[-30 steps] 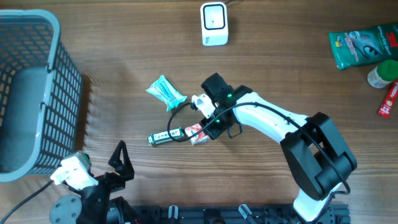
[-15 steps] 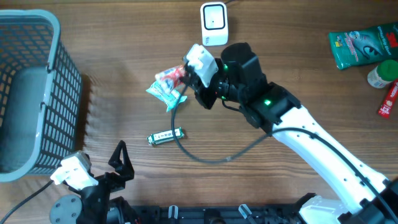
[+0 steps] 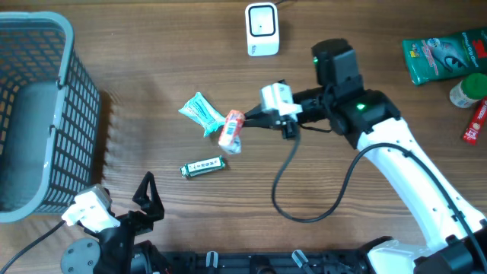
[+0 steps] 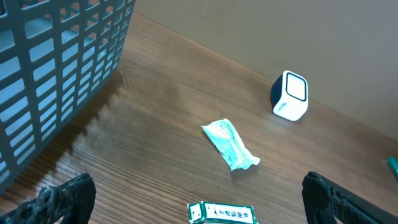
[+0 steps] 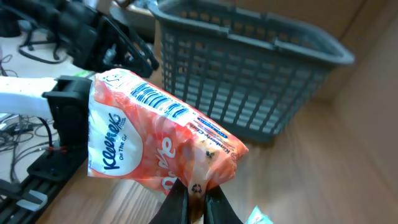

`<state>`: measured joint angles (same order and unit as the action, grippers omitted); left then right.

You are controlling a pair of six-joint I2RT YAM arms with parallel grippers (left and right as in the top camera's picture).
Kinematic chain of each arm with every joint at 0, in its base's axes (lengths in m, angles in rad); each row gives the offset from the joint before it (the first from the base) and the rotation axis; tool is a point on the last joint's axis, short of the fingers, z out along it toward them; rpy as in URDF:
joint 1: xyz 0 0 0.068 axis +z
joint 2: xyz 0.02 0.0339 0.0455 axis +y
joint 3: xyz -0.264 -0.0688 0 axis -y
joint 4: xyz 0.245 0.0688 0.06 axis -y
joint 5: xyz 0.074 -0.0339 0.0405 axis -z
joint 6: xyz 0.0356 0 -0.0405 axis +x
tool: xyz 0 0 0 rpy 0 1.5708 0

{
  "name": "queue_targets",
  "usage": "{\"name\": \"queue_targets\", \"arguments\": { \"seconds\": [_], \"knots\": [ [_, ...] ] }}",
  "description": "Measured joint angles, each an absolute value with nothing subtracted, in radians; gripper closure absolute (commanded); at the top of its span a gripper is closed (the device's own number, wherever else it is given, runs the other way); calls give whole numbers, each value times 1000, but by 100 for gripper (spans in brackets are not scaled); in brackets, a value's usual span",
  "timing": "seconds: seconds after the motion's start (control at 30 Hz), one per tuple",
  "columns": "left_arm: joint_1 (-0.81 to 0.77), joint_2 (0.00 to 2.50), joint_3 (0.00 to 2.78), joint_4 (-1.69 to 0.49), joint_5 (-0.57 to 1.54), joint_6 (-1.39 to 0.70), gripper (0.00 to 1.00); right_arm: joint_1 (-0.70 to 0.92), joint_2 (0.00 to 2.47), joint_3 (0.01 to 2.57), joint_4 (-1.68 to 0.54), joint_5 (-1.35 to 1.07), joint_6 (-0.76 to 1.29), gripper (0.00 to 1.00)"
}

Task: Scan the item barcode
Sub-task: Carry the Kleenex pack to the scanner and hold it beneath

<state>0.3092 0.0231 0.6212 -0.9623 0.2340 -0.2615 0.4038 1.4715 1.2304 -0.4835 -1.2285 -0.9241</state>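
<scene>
- The left gripper (image 3: 150, 196) is seen at the near edge of the wooden table (image 3: 152, 68), close to the arm's base; its jaws are spread wide and nothing is held between them.
- A small wrapped bar (image 3: 203, 166) is laid flat on the table just beyond the left gripper, apart from everything else.
- The Kleenex tissue pack (image 3: 230, 131), orange and white, is found a little farther out, near the middle of the table, and is pinched at one edge by the right gripper (image 3: 249, 119), whose fingers are closed tight on the wrapper.
- In the right wrist view the pack is held out from the fingertips, and its barcode (image 5: 158, 99) is shown on the upper face, turned towards that camera.
- A teal sachet (image 3: 202, 113) is placed just beside the pack on its left; whether the two are touching cannot be told from above.
- A grey plastic basket (image 3: 84, 106) is set at the left edge of the table, well apart from the pack.
- The white barcode scanner (image 3: 262, 29) is stood at the far side of the table, beyond the pack and clear of it.
- A green bag (image 3: 445, 55) is seen at the far right corner, with a small bottle (image 3: 466, 91) and a red item (image 3: 475, 122) beside it.
</scene>
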Motion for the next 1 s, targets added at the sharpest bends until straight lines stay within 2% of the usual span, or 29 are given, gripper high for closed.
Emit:
{"name": "queue_targets", "arguments": {
  "seconds": [0.17,0.2,0.27,0.3,0.33,0.37,0.4,0.43,0.53,0.57,0.7,0.77,0.83,0.87,0.9,0.93,1.0],
  "knots": [
    [309,23,621,-962,234,-262,0,393,1472,1229,-432,-1299,-950,95],
    [309,23,621,-963,234,-262,0,393,1472,1227,-375,-1303,-915,96],
    [309,23,621,-963,234,-262,0,394,1472,1222,-170,-1300,-707,96],
    [309,23,621,-962,234,-262,0,394,1472,1219,-54,-1264,-536,96],
    [309,23,621,-963,234,-262,0,394,1472,1220,11,-1198,-348,91],
    [309,23,621,-963,234,-262,0,396,1471,1226,33,-1071,-56,71],
    [309,23,621,-962,234,-262,0,396,1471,1229,10,-954,159,75],
    [309,23,621,-962,234,-262,0,395,1472,1229,-52,-801,470,75],
    [309,23,621,-963,234,-262,0,393,1473,1229,-115,-577,990,94],
    [309,23,621,-963,234,-262,0,393,1473,1229,-118,-496,1170,94],
    [309,23,621,-963,234,-262,0,392,1481,1229,-145,-329,1616,95],
    [309,23,621,-963,234,-262,0,392,1504,1229,-131,-292,1724,94],
    [309,23,621,-963,234,-262,0,392,1542,1229,-96,-274,1729,92],
    [309,23,621,-962,234,-262,0,392,1549,1229,-84,-263,1692,86],
    [309,23,621,-962,234,-262,0,398,1589,1229,-38,-258,1642,76],
    [309,23,621,-963,234,-262,0,406,1609,1229,-30,-245,1554,72],
    [309,23,621,-962,234,-262,0,422,1636,1229,-25,-227,1322,53]
  ]
}}
